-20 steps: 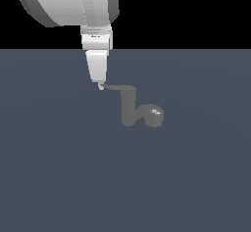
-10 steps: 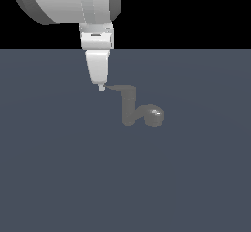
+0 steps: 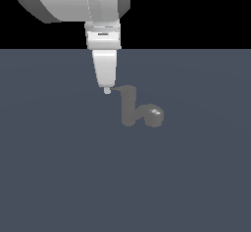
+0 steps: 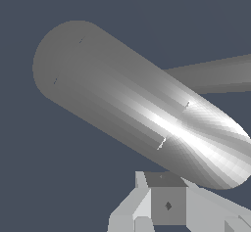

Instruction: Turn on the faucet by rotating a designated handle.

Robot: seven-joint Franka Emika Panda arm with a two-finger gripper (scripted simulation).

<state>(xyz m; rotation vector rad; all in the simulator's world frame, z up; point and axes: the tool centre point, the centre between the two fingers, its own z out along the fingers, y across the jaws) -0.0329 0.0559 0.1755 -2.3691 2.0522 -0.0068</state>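
The white, tapering robot gripper (image 3: 107, 90) hung tip-down from the large pale arm, its narrow end level with the outer tip of the thin, flat grey lever handle (image 3: 119, 88). Whether it touched that tip could not be told, nor could the gap between its jaws be read from either view; nothing was visibly clamped. In the wrist view only blocky pale finger parts (image 4: 147, 206) showed beneath a big grey cylinder. The small matte grey faucet (image 3: 129, 109) stood upright on the flat, dark slate-blue floor (image 3: 59, 177), near the middle of the exterior view. Its handle ran roughly level from the cylinder's top toward the exterior view's left. A rounded stub with a glossy spot (image 3: 154, 114) stuck out toward the exterior view's right.
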